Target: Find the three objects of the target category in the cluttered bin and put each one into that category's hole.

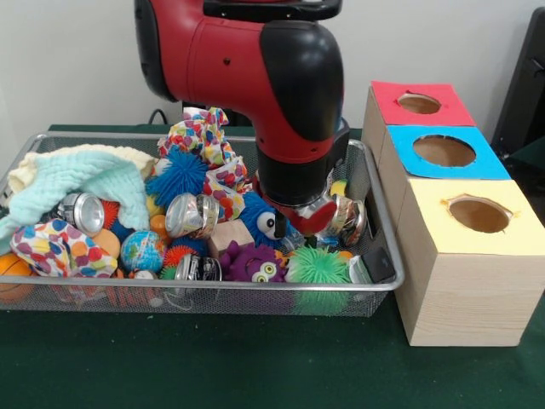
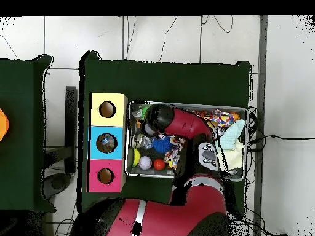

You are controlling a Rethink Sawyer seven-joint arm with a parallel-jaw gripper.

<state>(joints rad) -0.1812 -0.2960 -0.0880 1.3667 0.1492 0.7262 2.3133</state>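
The silver wire-mesh bin [image 1: 213, 294] is heaped with things: several crushed metal cans [image 1: 192, 213], fuzzy blue balls [image 1: 179, 175], a purple monster toy [image 1: 255, 264], a green spiky ball [image 1: 317, 266], a globe ball [image 1: 140, 250] and patterned cloths [image 1: 204, 136]. My gripper [image 1: 308, 213] reaches down into the right part of the bin, under the black wrist, next to a crushed can [image 1: 347, 217]. Its tip is hidden among the things. In the overhead view the arm [image 2: 161, 118] covers the bin's [image 2: 187, 104] middle part.
Three pale wooden boxes stand right of the bin, with round holes in a red top [image 1: 419, 103], a blue top [image 1: 444, 151] and a yellow top [image 1: 479, 215]. A mint towel [image 1: 77, 179] and an orange ball [image 1: 13, 273] lie at the bin's left end.
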